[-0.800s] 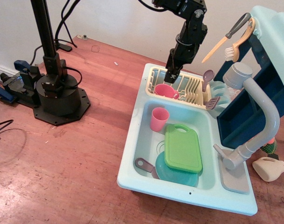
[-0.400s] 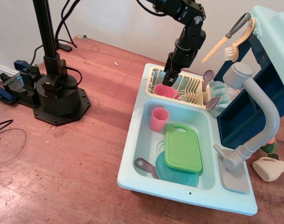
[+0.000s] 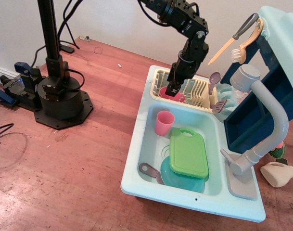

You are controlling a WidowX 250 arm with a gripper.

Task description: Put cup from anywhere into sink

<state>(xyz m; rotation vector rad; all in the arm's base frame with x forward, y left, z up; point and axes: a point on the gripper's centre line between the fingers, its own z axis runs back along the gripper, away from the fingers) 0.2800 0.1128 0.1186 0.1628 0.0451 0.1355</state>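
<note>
The hot-pink cup (image 3: 179, 97) sits in the cream-yellow dish rack (image 3: 198, 90) at the back of the mint-aqua sink (image 3: 136, 166). My gripper (image 3: 171, 89) points down, its tip at the cup's near-left rim and partly covering it. The dark fingers blend together, so I cannot tell whether they are open or closed on the rim. The cup's handle shows at its right side.
In the basin stand a salmon-pink tumbler (image 3: 164, 122), a green cutting board (image 3: 188, 153) over a teal plate (image 3: 182, 182), and a small pan handle (image 3: 147, 169). The grey faucet (image 3: 269, 113) rises at right. A black stand base (image 3: 59, 96) sits on the wooden floor at left.
My gripper has come down and slightly left, from above the dish rack to the rim of the hot-pink cup. The cup and the other objects have not moved.
</note>
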